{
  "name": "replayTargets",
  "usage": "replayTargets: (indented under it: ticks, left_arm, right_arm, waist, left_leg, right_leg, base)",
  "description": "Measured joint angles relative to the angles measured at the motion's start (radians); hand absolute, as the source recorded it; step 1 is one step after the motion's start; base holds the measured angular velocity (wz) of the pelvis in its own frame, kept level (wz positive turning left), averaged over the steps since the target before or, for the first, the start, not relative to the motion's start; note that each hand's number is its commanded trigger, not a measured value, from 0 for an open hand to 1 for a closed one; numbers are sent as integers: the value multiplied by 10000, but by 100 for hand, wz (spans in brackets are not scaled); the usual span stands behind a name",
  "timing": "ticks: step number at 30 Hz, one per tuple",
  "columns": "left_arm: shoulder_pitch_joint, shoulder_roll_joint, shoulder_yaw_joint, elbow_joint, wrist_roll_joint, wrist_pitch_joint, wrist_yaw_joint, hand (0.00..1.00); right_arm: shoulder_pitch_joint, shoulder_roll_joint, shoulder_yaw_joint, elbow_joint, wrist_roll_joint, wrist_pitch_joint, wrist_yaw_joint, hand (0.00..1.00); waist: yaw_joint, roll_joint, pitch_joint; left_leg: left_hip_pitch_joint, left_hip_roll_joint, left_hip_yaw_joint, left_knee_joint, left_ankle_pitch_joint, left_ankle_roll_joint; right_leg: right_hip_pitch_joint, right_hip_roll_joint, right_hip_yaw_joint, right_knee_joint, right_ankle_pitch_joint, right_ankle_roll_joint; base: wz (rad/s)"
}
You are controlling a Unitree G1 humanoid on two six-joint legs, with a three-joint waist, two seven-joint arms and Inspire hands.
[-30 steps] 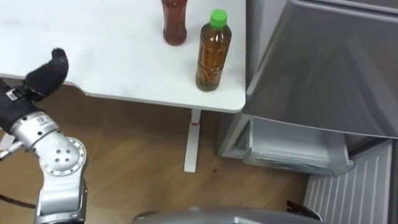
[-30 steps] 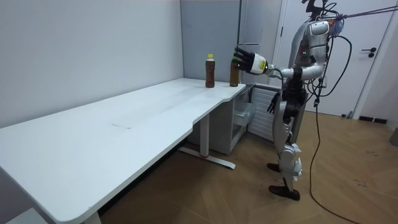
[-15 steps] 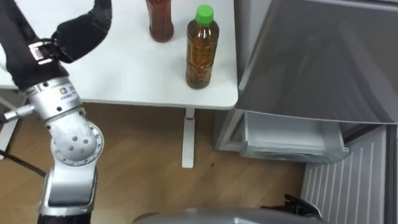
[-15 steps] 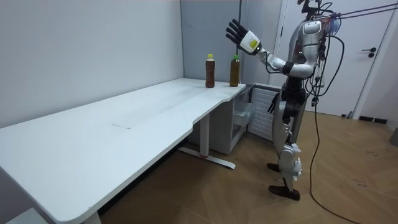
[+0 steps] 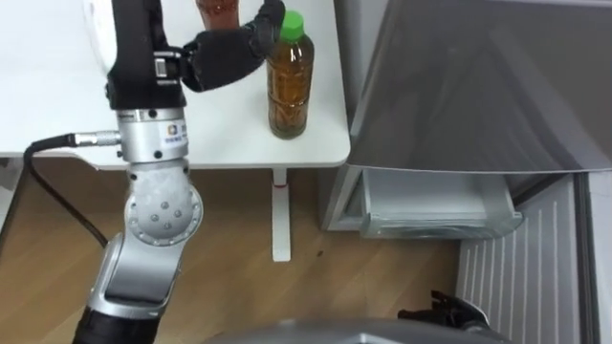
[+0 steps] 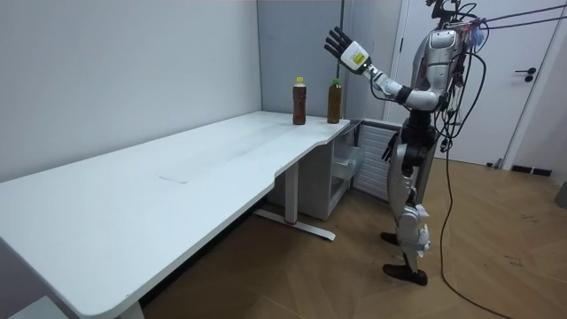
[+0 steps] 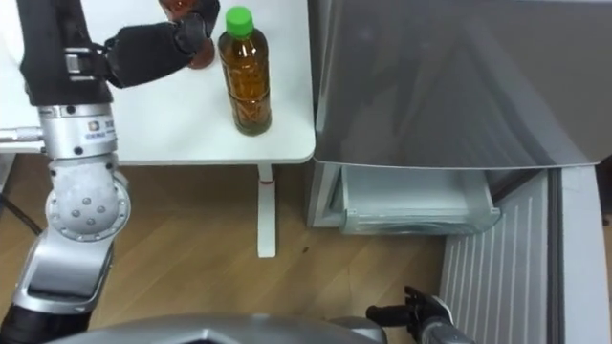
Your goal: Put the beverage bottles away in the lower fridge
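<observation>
Left hand (image 5: 225, 53) hovers open beside green-capped bottle (image 5: 289, 81) on counter (image 5: 57, 105); likely full, heavy, slick: grip mid-body.

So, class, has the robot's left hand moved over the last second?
Yes. The left hand rose and moved right, toward the green-capped bottle.

Bright, even room light; soft shadow under the table (image 6: 177, 177), sheen on the fridge (image 5: 478, 86).

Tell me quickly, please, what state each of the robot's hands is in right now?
Left hand: open, raised near the green-capped bottle, holding nothing.
Right hand: open, hanging low, empty.
</observation>
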State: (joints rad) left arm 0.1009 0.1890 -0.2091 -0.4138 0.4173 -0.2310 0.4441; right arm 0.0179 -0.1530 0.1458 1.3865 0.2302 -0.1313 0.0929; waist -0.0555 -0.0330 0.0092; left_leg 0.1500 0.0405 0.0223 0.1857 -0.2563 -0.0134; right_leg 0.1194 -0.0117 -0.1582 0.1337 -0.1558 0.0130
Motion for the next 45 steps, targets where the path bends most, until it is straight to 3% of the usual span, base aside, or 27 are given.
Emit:
replayTargets:
  ticks: [9,14,18,27,33,45]
  left_arm:
    - [-7,22,-44,-103,357,2,-471,0]
    - [-6,24,-244,-103,501,26,-562,0]
    - [-6,24,-399,-103,562,35,-616,0]
    - [-5,19,-484,-101,569,48,-859,0]
    - [-3,18,-547,-78,570,75,-1090,0]
    - [7,38,-1226,-11,568,582,-1507,0]
  right_arm:
    - [-112,29,-2,187,19,-12,62,0]
    - [-145,43,93,209,17,5,57,0]
    - [-145,43,95,209,13,8,37,0]
    - [-171,37,72,195,-189,6,29,0]
    - [-202,38,66,183,-188,-6,28,0]
    - [-327,21,93,194,-285,20,38,0]
  waist:
    - [-146,-5,-20]
    - [-221,-23,-92]
    - [-221,-17,-104]
    - [-233,-2,-73]
    - [-237,-3,24]
    - [-241,79,0]
  left_leg:
    - [4,0,62,1,0,0]
    - [8,0,70,1,0,0]
    - [16,0,70,1,0,0]
    - [13,0,71,-2,0,0]
    - [5,1,71,-10,0,0]
    - [-75,1,105,-13,1,0]
  right_leg:
    - [-6,11,123,-2,2,2]
    - [-9,18,157,1,2,2]
    - [-3,20,157,5,3,0]
    - [10,16,129,4,3,1]
    - [4,17,133,-5,1,4]
    - [-83,16,58,2,2,2]
  base:
    - [-1]
    - [-1]
    - [0]
    - [0]
    - [0]
    - [0]
